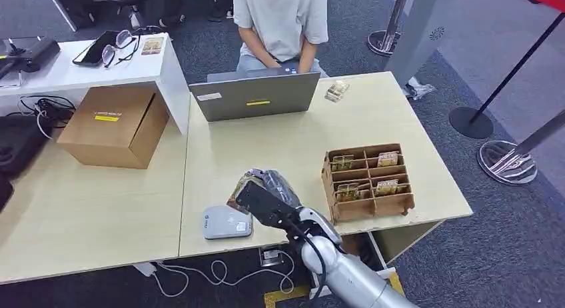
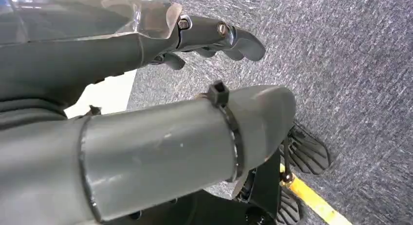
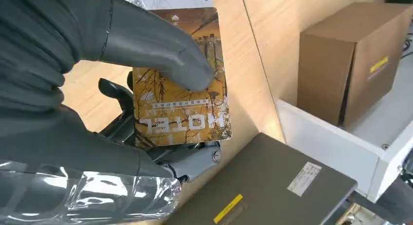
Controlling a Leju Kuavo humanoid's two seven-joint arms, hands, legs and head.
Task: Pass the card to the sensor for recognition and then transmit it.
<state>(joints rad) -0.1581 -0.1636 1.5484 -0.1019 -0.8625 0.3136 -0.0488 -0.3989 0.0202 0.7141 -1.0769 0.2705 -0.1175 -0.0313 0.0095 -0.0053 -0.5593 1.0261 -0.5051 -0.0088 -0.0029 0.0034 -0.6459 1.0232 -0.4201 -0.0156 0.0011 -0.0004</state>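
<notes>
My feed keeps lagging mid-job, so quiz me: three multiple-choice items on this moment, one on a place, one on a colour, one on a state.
1. Where does the card reader lie?
A. On the table's near edge, left of the cardboard card rack
B. On top of the brown box
C. Inside the card rack

2. What colour is most of the hotel card?
A. Blue
B. Golden yellow
C. Plain white

3. What is the right hand doing?
A. Hanging empty over the carpet
B. Resting flat on the laptop
C. Holding the hotel card, thumb on its face

Answers:
1 A: the head view shows the grey reader on the table near the front edge, with the rack to its right.
2 B: the right wrist view shows a golden, branch-patterned face.
3 C: the right wrist view shows the thumb pressing the card against the fingers.
</notes>
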